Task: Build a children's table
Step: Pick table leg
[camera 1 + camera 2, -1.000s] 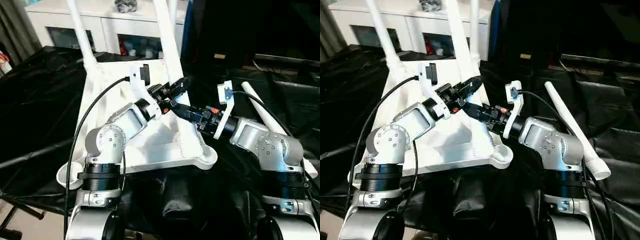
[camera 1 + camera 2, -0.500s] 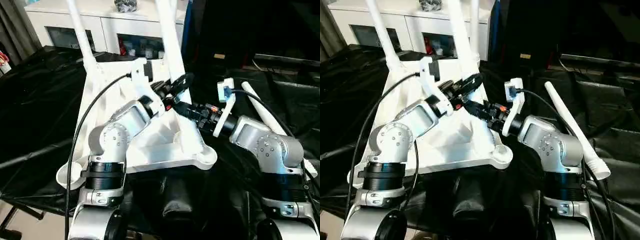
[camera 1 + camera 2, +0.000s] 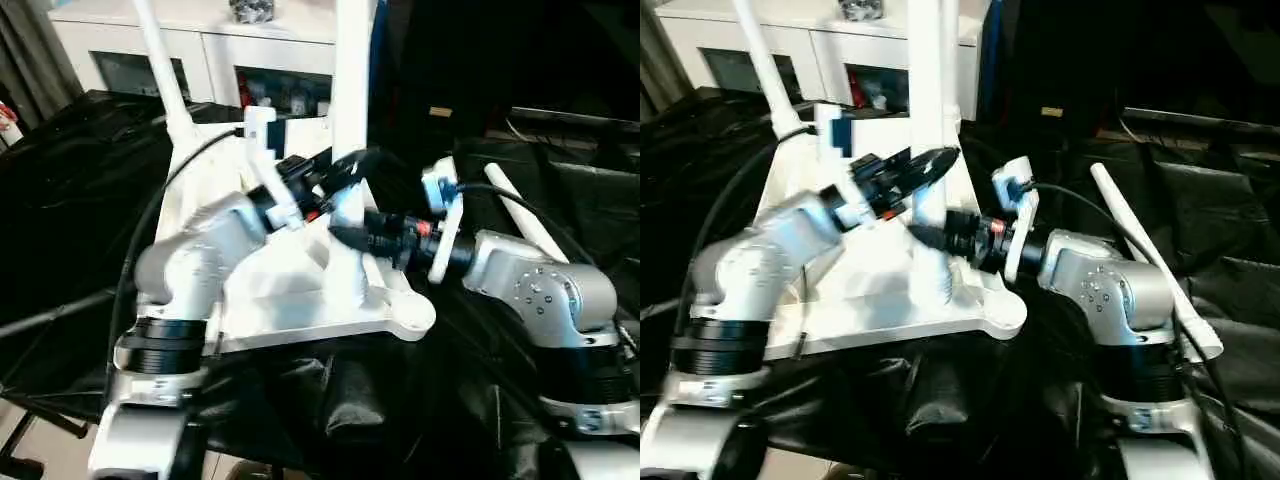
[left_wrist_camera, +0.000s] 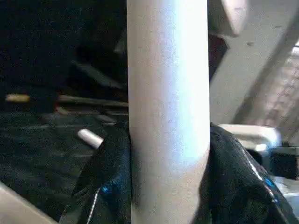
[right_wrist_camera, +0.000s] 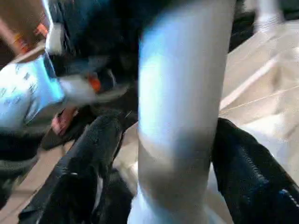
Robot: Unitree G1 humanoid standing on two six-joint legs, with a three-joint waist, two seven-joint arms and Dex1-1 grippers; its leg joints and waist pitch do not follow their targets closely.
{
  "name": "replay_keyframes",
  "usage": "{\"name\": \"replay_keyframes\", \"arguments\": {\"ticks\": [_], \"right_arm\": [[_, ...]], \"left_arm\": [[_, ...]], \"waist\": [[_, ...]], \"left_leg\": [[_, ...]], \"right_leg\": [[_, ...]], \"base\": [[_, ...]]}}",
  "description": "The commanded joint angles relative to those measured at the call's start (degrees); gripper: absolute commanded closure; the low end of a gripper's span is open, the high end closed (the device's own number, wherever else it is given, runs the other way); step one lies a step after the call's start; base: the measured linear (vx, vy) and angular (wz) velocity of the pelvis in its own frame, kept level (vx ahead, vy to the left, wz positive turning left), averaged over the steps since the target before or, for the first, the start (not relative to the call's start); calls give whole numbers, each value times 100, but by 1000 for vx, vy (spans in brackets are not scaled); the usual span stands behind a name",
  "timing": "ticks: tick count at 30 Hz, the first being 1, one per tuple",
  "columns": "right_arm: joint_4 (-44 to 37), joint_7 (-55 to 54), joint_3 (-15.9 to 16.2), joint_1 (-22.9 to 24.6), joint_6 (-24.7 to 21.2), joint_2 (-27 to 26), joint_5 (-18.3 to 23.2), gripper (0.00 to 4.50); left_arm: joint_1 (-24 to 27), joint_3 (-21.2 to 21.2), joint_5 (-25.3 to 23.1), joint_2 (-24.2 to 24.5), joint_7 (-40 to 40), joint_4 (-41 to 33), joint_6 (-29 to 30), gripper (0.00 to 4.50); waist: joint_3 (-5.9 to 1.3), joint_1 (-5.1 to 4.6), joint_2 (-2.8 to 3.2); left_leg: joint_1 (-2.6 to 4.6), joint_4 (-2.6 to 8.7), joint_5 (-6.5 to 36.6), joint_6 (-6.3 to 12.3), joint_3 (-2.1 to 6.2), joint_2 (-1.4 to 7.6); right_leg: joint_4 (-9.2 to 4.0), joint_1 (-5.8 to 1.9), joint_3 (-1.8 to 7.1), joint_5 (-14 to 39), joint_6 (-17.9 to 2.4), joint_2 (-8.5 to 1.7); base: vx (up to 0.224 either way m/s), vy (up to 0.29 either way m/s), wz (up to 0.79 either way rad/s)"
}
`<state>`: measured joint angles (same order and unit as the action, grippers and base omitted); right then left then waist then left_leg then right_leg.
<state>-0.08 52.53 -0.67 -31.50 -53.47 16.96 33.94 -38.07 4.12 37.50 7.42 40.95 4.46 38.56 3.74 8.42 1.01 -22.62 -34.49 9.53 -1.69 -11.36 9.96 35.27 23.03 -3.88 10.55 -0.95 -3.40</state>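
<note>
Table top: the white top (image 3: pixel 290 290) lies underside up on black sheeting, its ribs facing me and round sockets at the corners.
Near sockets: the socket at my near right (image 3: pixel 412 318) is empty; the one at my near left (image 3: pixel 128 352) looks empty too, partly hidden behind my left arm.
Held leg: a white leg (image 3: pixel 350 130) is held upright above the top's right half, its foot in the air, not in a socket.
Other legs: a second leg (image 3: pixel 160 60) rises tilted from the far left corner; a loose leg (image 3: pixel 1145 262) lies on the sheeting to my right, well apart from the top.
Left gripper: my left gripper (image 4: pixel 168 177) has its black fingers (image 4: pixel 105 172) on both sides of the upright leg, pinching it.
Right gripper: my right gripper (image 5: pixel 175 168) straddles the same leg lower down; its fingers (image 5: pixel 93 163) appear to stand slightly off the tube, but motion blur keeps me from confirming grip or gap.
Surface: crumpled black sheeting (image 3: pixel 80 200) covers the tabletop under and around the work.
Room: a white cabinet (image 3: pixel 215 50) with glass doors stands behind the work, small items visible behind the glass.
</note>
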Motion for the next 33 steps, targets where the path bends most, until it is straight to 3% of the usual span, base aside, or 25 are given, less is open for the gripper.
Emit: {"name": "replay_keyframes", "arguments": {"ticks": [1,4,7,8,9,16,26,29,31,33], "right_arm": [[-211,226,113,43,-64,181,76,130],[-257,648,338,54,-85,475,159,130],[-255,806,442,53,-98,568,186,130],[-228,838,507,45,-88,593,149,158],[-156,825,557,20,-86,586,97,158],[-99,857,582,3,-89,576,167,212],[-54,731,571,33,2,525,206,259],[-37,638,523,39,39,479,219,260],[-22,600,503,35,59,462,222,260],[45,351,370,-5,190,328,181,261]], "left_arm": [[11,-141,154,102,416,-177,-23,262],[72,-61,742,243,1134,-438,343,262],[99,-32,1012,272,1351,-544,508,262],[108,-37,1070,282,1420,-559,523,262],[120,-41,1099,280,1453,-569,520,262],[159,-44,1126,301,1546,-538,515,262],[73,-1,1048,262,1357,-359,516,263],[-12,115,1018,148,1062,-240,466,194],[-45,166,1035,114,979,-210,463,194],[-5,91,709,104,800,-319,133,176]], "waist": [[-468,8,-33],[-467,2,-60],[-464,-3,-64],[-464,-1,-67],[-453,-9,-90],[-454,-2,-84],[-476,-1,-69],[-480,1,-55],[-477,0,-64],[-475,2,-56]], "left_leg": [[163,358,806,-2,194,333],[153,351,781,-11,183,334],[131,340,765,46,180,333],[139,333,776,65,179,332],[142,336,806,70,174,332],[167,347,857,3,184,343],[150,334,726,36,184,335],[147,330,728,27,187,332],[157,327,782,0,183,330],[136,341,791,-12,202,338]], "right_leg": [[-430,-276,297,1214,-822,-537],[-401,-291,302,1206,-880,-541],[-390,-292,299,1201,-944,-534],[-397,-284,299,1247,-956,-538],[-423,-276,302,1366,-924,-532],[-437,-256,310,1566,-798,-531],[-402,-275,304,1272,-874,-523],[-397,-282,302,1246,-890,-525],[-415,-272,303,1293,-898,-530],[-417,-289,298,1330,-866,-537]], "base": [[0,0,0],[0,0,0],[0,0,0],[0,0,0],[0,0,0],[0,0,0],[0,0,0],[0,0,0],[0,0,0],[0,0,0]]}}
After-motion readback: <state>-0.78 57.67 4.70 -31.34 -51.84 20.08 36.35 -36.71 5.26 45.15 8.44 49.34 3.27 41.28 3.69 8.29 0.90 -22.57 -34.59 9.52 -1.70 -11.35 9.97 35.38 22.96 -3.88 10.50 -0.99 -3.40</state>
